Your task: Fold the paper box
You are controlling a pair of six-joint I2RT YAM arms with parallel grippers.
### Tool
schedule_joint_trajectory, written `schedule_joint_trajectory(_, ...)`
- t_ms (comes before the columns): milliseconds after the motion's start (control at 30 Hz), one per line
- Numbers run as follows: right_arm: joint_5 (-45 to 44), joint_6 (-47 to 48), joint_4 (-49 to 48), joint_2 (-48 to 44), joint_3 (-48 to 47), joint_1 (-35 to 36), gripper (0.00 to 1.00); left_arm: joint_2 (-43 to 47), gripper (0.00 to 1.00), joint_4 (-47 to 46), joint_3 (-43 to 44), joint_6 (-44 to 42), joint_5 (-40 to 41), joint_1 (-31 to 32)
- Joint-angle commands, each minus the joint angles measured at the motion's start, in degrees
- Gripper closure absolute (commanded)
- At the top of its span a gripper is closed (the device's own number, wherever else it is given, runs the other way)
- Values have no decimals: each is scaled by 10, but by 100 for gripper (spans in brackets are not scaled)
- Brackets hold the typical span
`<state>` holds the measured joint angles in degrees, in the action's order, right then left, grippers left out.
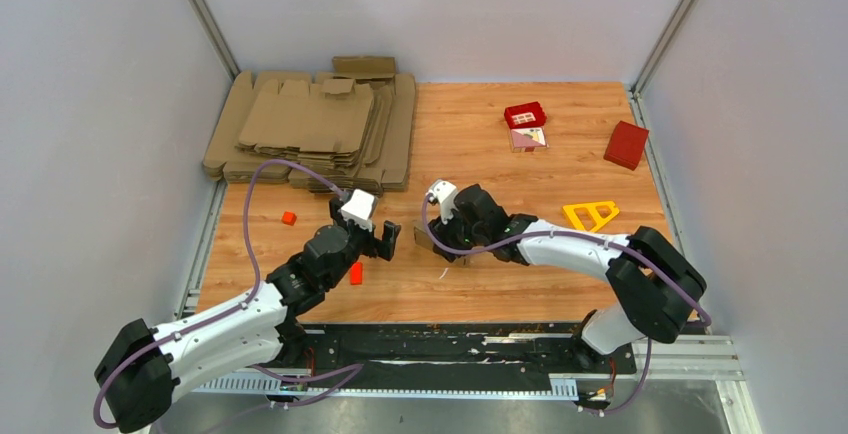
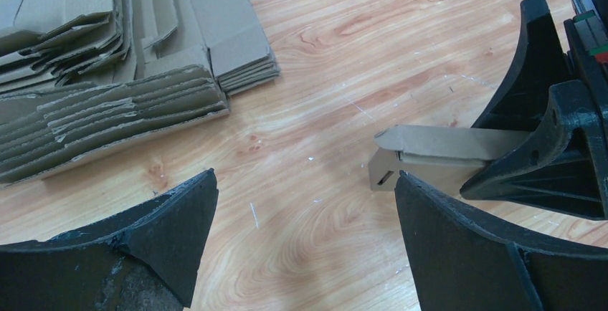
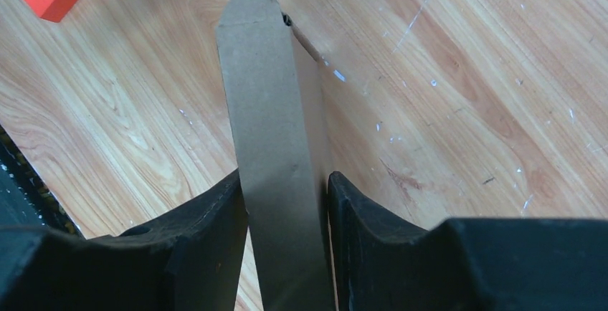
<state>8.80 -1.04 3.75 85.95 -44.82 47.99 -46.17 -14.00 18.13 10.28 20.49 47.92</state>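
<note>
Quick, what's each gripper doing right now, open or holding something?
Left gripper: open, holding nothing.
Right gripper: closed on the paper box.

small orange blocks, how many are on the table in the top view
2. One small orange block lies on the left, just in front of the cardboard pile. The other lies right by the left gripper, on its near side. The arms may hide more.

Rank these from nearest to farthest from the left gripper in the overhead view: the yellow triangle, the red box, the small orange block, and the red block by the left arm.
From the left gripper:
1. The red block, right beside it.
2. The small orange block, to its left.
3. The yellow triangle, across on the right.
4. The red box, far right edge.
</note>
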Motion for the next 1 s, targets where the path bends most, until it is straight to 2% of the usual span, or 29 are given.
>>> schedule_joint_trajectory(0, -22, -10, -17, -15, 6, 3, 56, 0, 0, -4, 13, 13, 6, -2)
schedule_joint_trajectory(167, -38, -6, -23, -25, 17, 3, 53, -1, 0, -3, 14, 13, 4, -2)
schedule_joint_trajectory(333, -41, -6, -26, -29, 18, 3, 62, -2, 0, -4, 14, 13, 4, -3)
schedule_joint_trajectory(500, -42, 0, -17, -21, 6, 6, 54, -6, 0, -3, 16, 13, 2, -3)
schedule_joint_trajectory(967, -69, 8, -8, -5, -16, 19, 55, -7, 0, -3, 17, 13, -1, -3)
